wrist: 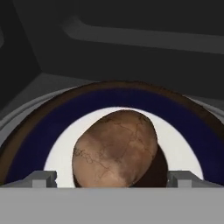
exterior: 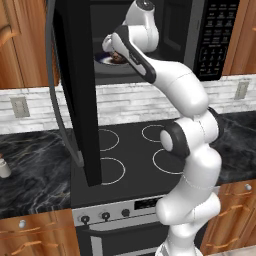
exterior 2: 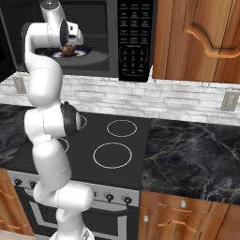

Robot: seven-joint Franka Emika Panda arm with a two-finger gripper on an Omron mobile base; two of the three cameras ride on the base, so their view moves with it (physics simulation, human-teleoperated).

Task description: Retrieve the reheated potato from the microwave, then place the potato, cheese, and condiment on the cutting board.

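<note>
Light is even and diffuse across the rendered kitchen, with no strong directional source. The microwave [exterior: 150, 40] cavity is dim, its walls fading to near black in the hand view. The potato [wrist: 114, 148] is softly lit and casts a dark shadow to its lower right on the plate [wrist: 183, 148]. All 3 pictures look slightly soft and low in resolution, with no glare.

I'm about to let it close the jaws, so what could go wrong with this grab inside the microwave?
1. The potato is round and lumpy; the open gripper straddles it, so closing off-centre could squeeze it out or roll it.
2. It sits on a loose-looking plate; a low grip might catch or drag the plate.
3. The arm reaches deep into the microwave beside the open door; pulling back carelessly could clip the opening or door.
</note>
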